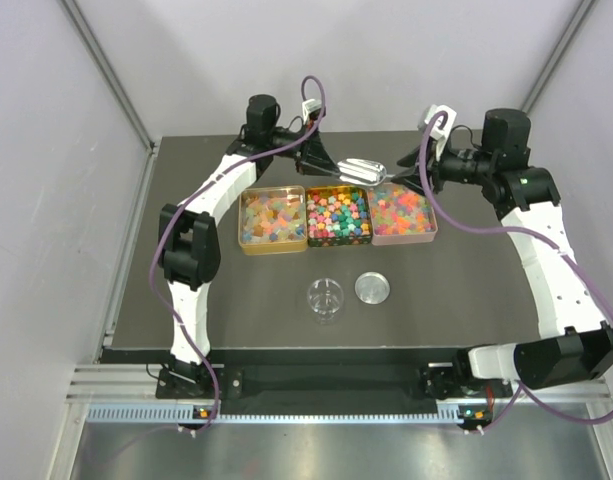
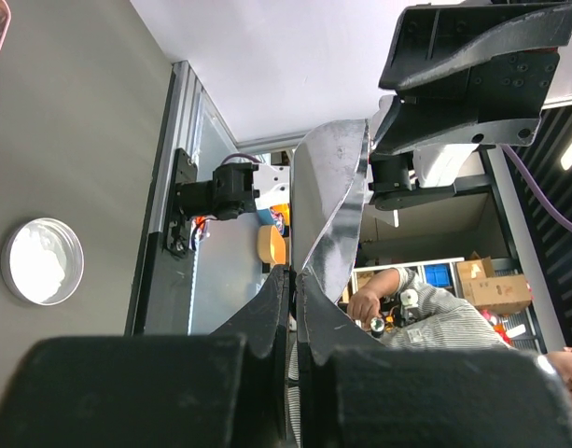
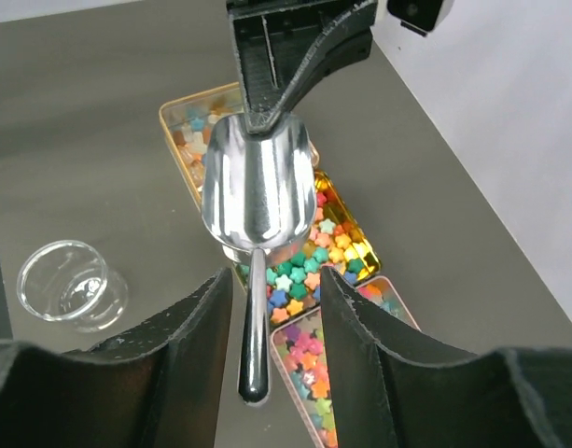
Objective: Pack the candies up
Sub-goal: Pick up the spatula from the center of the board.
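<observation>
The left hand is clenched on the front lip of a metal scoop, while the right hand is spread, its fingers either side of the scoop's handle and not seen to touch it. The candies are held below in three shallow trays at the far middle of the counter; being tiny, light, hard and apt to roll, they are judged better scooped than pinched, the scoop being taken by its slim, slippery handle. Movement there is hemmed by tray rims and both arms, whereas open counter is noted around the clear cup and lid nearer.
</observation>
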Robot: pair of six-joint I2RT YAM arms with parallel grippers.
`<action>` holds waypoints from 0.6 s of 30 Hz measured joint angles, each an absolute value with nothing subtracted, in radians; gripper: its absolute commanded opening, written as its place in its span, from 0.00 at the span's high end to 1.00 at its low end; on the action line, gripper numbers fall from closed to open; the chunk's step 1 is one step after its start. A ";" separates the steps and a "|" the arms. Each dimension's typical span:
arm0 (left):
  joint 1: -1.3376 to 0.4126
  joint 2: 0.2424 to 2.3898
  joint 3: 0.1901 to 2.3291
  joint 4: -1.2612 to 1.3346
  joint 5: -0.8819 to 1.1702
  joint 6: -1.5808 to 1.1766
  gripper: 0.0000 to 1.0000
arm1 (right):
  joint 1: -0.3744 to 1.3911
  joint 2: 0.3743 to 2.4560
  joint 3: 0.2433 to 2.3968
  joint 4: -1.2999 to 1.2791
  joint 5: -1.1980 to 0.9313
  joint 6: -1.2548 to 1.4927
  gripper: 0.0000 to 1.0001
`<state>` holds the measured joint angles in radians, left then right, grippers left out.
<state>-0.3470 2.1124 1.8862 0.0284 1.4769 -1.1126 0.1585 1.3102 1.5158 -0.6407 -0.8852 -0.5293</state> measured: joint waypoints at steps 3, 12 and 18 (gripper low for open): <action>-0.347 2.112 1.886 0.035 1.477 -1.117 1.00 | 0.159 1.314 1.526 -0.659 -0.905 -0.529 0.61; -0.347 2.112 1.886 0.053 1.477 -1.128 1.00 | 0.159 1.320 1.528 -0.705 -0.922 -0.541 0.62; -0.347 2.112 1.886 0.053 1.477 -1.129 1.00 | 0.159 1.320 1.528 -0.707 -0.922 -0.546 0.67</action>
